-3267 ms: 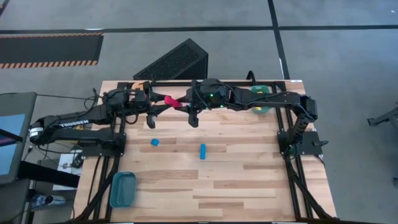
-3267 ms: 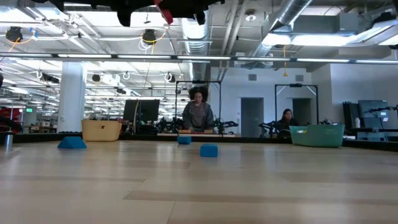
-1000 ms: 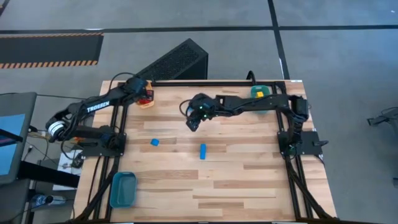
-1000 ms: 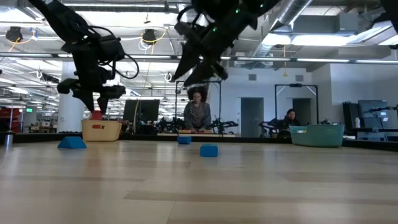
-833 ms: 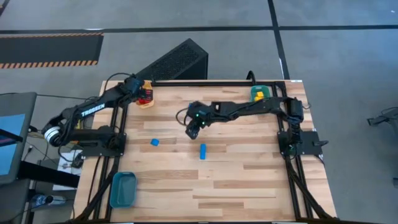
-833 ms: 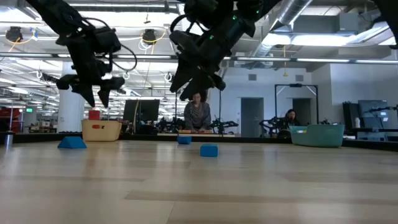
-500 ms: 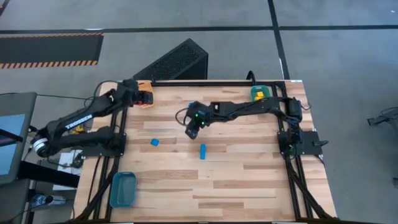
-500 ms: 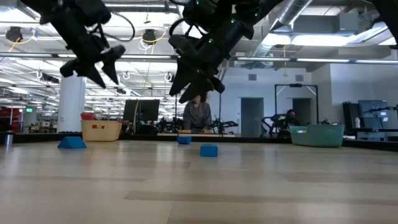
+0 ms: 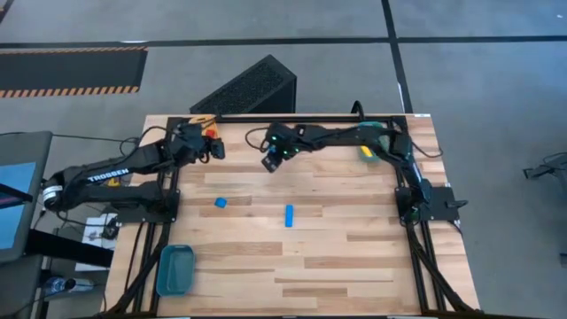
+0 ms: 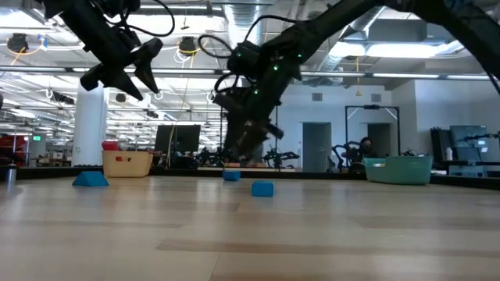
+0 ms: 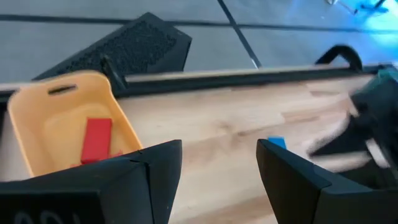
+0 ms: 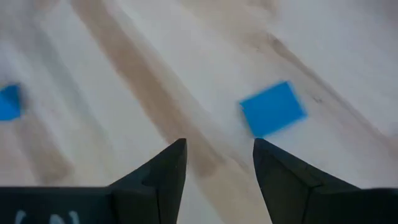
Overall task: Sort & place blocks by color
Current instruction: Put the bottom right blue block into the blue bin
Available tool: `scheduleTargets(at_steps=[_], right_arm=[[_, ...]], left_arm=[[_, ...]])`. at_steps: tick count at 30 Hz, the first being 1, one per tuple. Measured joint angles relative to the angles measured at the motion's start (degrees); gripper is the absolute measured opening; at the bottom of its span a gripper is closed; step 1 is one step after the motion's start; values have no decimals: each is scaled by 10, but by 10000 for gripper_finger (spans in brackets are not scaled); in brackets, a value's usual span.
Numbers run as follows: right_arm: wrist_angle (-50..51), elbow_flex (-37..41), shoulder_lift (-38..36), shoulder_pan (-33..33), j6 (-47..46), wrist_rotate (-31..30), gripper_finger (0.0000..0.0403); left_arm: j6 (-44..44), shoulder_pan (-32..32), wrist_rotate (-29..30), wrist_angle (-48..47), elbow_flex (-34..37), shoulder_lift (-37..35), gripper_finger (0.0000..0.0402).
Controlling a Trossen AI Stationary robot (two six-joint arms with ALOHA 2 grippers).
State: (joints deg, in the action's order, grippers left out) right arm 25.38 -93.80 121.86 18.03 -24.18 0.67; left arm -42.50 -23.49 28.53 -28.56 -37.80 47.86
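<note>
Left claw hovers over the far left part of the wooden desk, just beside the orange bin at the far-left corner; fingers spread apart w/ nothing between them, as the left wrist view shows an open gap. In that view the orange bin holds a red block propped up, sticking out above its rim. Right claw reaches in from the right side, hanging above the far middle of the desk; its fingers also stand apart and empty, w/ bare wood seen between them in the right wrist view. Three blue blocks lie loose on the desk: a small blue cube toward the left, a short blue bar near the middle, and a third block right by the right claw. Right wrist view looks down on the third block and catches the blue cube at the frame edge. In the low view all three sit on the desk, bar nearer the camera, cube farther back. A teal bin sits at the near-left corner, a green bin at the far right, partly hidden by the right arm, w/ a yellow block showing there.
</note>
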Motion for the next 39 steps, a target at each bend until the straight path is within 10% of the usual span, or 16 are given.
scheduleTargets(at_steps=[16, 32, 39], right_arm=[[273, -247, 125, 30, 150, 23, 190], [295, -246, 120, -73, 195, -7, 180], [160, -83, 26, -95, 171, 8, 168]], left_arm=[[34, 29, -5, -6, 0, 12, 192], [25, 78, -54, -21, 0, 12, 192], [-55, 149, -13, -35, 0, 12, 192]])
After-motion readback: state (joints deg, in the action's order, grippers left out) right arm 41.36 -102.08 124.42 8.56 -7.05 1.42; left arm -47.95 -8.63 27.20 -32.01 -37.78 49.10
